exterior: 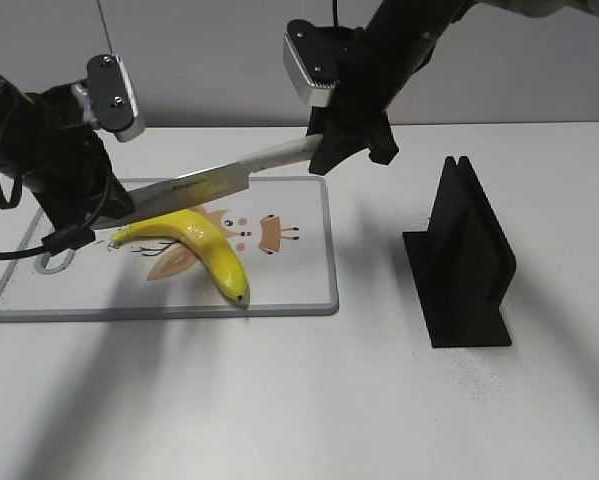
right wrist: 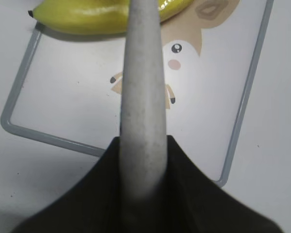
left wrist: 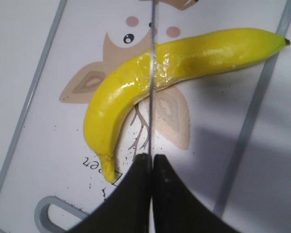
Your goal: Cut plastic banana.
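Where exterior hides contact, knife crosses banana.

Both arms were matte black. Each carried a grey, rounded-corner wrist camera with dark screws showing on the left one's face. A black cable looped beside the left arm. The jaws were smooth black and tapered.

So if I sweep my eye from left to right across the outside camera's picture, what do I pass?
Left gripper pinching the knife's tip → banana on the cutting board → right gripper clamped on the knife handle → black knife stand.
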Action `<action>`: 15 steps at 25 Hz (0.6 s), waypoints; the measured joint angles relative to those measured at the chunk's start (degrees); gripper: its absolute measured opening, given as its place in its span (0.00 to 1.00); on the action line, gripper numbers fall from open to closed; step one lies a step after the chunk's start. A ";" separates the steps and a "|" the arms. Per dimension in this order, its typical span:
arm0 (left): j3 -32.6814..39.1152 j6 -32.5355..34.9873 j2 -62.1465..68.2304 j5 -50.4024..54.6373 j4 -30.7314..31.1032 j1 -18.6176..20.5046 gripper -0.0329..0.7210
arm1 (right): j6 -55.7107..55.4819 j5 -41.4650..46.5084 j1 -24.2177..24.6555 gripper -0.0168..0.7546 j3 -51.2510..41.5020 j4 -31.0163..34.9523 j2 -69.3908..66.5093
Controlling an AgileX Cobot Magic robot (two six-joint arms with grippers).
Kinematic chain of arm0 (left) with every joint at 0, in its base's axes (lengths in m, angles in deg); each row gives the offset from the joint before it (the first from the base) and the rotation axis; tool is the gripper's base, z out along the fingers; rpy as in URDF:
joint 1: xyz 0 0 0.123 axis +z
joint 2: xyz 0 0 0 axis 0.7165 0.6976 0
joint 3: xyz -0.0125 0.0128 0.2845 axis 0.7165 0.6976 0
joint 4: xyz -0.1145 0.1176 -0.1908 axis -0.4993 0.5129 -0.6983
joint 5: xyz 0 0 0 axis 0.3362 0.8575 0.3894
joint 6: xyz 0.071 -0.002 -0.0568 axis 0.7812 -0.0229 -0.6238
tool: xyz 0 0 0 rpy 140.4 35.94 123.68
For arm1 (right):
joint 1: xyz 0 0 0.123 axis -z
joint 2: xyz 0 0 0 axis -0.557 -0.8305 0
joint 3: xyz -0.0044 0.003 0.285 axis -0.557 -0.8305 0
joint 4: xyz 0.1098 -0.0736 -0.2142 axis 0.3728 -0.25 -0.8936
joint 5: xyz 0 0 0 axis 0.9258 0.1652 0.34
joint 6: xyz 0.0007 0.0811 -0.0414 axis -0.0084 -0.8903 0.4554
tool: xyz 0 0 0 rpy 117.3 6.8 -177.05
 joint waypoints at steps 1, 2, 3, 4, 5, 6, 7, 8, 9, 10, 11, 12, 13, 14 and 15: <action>0.00 0.00 0.00 -0.16 -0.13 0.00 0.05 | -0.13 -0.32 -0.05 0.24 0.14 -0.65 -0.55; 0.00 0.00 0.04 -0.52 -0.32 0.00 0.05 | -0.13 -0.73 -0.05 0.24 0.14 -1.02 -1.08; 0.00 0.00 0.19 -0.84 -0.37 0.00 0.05 | -0.13 -1.23 -0.05 0.24 0.14 -1.26 -1.44; 0.00 0.00 0.47 -1.16 -0.42 0.00 0.05 | -0.13 -1.48 -0.05 0.24 0.14 -1.52 -1.67; 0.00 0.00 0.85 -1.42 -0.72 0.00 0.05 | -0.13 -1.64 -0.05 0.24 0.14 -1.67 -1.74; 0.00 0.00 1.26 -1.75 -0.91 0.00 0.05 | -0.18 -1.81 -0.05 0.24 0.20 -1.95 -1.74; 0.00 0.00 1.62 -2.04 -1.03 -0.02 0.05 | -0.19 -2.08 -0.06 0.24 0.26 -2.23 -1.74; 0.00 0.00 2.03 -2.47 -1.17 -0.02 0.05 | -0.19 -2.55 -0.11 0.24 0.26 -2.59 -1.74; -0.02 0.00 2.42 -3.19 -1.25 -0.06 0.04 | -0.13 -3.21 -0.11 0.24 0.26 -2.74 -1.87; -0.07 0.00 2.79 -3.89 -1.43 -0.06 0.04 | -0.08 -3.91 -0.11 0.24 0.26 -2.82 -2.06; -0.07 0.00 3.36 -4.98 -1.84 -0.06 0.04 | -0.06 -4.73 -0.11 0.24 0.29 -2.96 -2.39; -0.07 0.05 4.22 -6.26 -2.69 -0.06 0.04 | -0.06 -5.58 -0.11 0.24 0.29 -3.12 -2.85; -0.12 0.06 5.51 -7.36 -3.63 -0.01 0.04 | 0.05 -6.42 -0.11 0.24 0.29 -3.42 -3.41; -0.09 0.20 6.89 -8.00 -4.43 -0.01 0.04 | 0.20 -6.88 -0.11 0.24 0.29 -3.68 -4.27; -0.13 0.26 8.81 -8.36 -4.96 -0.01 0.04 | 0.31 -7.21 -0.11 0.24 0.32 -3.89 -5.41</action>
